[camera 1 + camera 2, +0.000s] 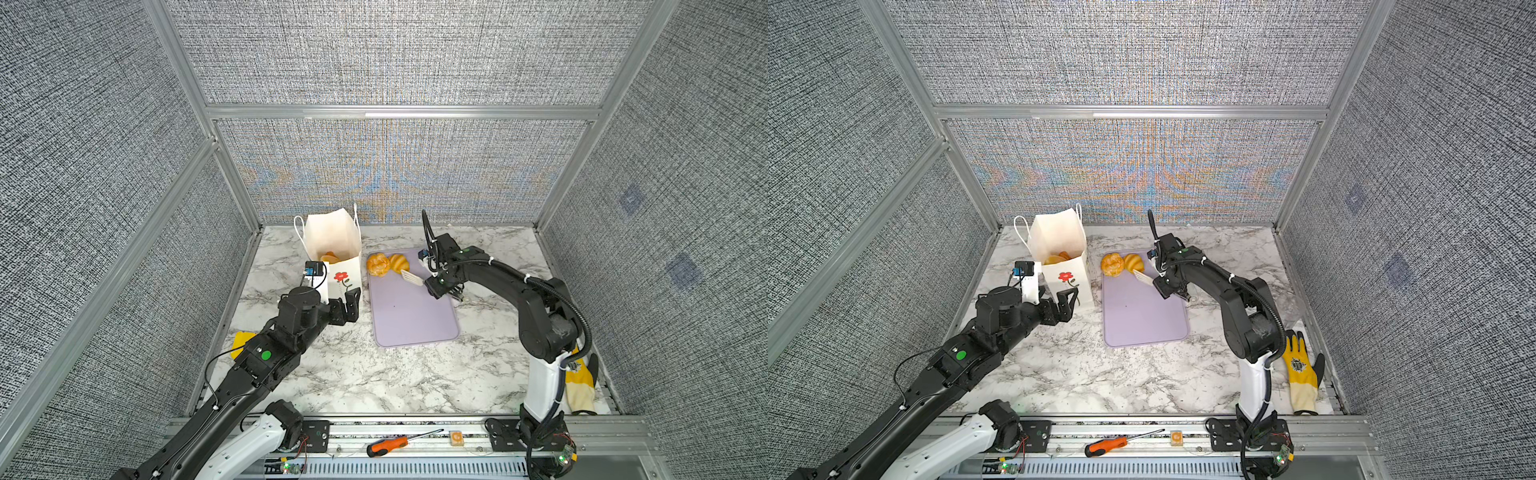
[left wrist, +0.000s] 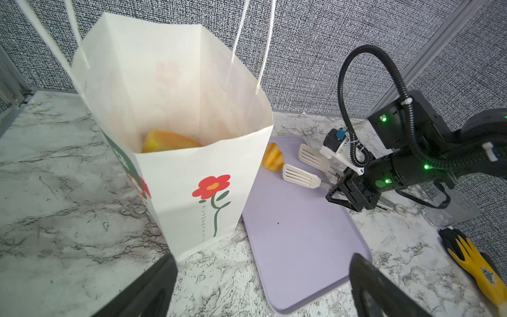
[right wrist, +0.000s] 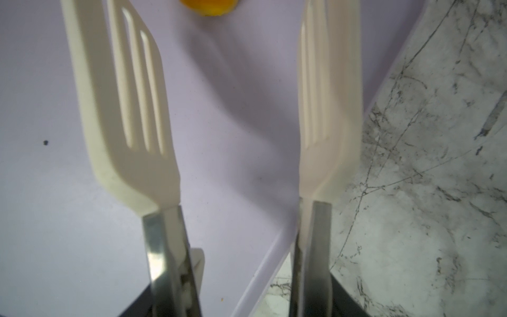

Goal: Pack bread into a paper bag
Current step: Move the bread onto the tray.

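The white paper bag (image 1: 332, 237) (image 1: 1059, 241) (image 2: 170, 96) with a red flower stands open at the back left, with golden bread (image 1: 330, 257) (image 2: 170, 141) inside. Two more pieces of bread, a round bun (image 1: 378, 264) (image 1: 1112, 264) and a striped roll (image 1: 399, 262) (image 1: 1133, 262) (image 2: 272, 157), lie at the far end of the lilac tray (image 1: 411, 316) (image 2: 301, 233). My left gripper (image 1: 347, 305) (image 2: 262, 262) is open and empty raised in front of the bag. My right gripper (image 1: 436, 286) (image 3: 238, 302) is part open, holding white slotted tongs (image 1: 411, 276) (image 3: 131, 109). Their blades are spread with nothing between them, just short of the roll (image 3: 208, 6).
A yellow work glove (image 1: 1300, 370) (image 2: 474, 263) lies by the right arm's base. An orange-handled screwdriver (image 1: 386, 444) rests on the front rail. Something yellow (image 1: 243, 340) sits under the left arm. Grey panel walls close in the marble table on three sides.
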Tool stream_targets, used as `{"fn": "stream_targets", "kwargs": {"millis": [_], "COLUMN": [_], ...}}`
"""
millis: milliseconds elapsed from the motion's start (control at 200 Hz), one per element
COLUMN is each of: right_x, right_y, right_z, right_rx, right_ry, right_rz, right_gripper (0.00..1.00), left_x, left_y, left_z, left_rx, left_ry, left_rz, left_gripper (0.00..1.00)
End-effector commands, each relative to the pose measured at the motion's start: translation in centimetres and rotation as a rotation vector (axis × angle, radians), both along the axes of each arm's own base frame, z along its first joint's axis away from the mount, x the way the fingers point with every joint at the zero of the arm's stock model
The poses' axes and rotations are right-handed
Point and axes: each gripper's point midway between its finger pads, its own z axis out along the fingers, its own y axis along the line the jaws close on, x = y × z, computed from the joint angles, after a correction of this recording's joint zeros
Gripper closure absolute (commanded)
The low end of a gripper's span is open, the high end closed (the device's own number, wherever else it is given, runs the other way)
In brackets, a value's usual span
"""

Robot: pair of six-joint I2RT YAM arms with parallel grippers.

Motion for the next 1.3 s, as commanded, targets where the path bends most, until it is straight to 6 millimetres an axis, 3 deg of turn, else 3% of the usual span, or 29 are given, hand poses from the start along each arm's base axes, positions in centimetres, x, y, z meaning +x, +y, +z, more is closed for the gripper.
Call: {"fn": "stream_targets", "kwargs": {"millis": [0,530,1291], "right_x": [0.3,2.4,3.8], "right_y": [0.8,1.9,2.7], "right_z": [0.1,-1.1,-2.6], "right_rx": [0.036,0.086,0.136], "right_ry": [0.005,0.037,0.093], "right_rz": [0.032,0.039,0.044], "right_gripper": [0.39,0.39,0.39], "left_x": [0.0,0.0,0.1], "left_y": [-0.2,-0.1,-0.2], "left_z": [0.2,0.3,0.2], "left_rx": [0.001,0.005,0.013], "left_ry": [-0.005,-0.006,0.002], "left_rz": [-0.011,-0.010,-0.012], "left_gripper": [0.01,0.01,0.01]}}
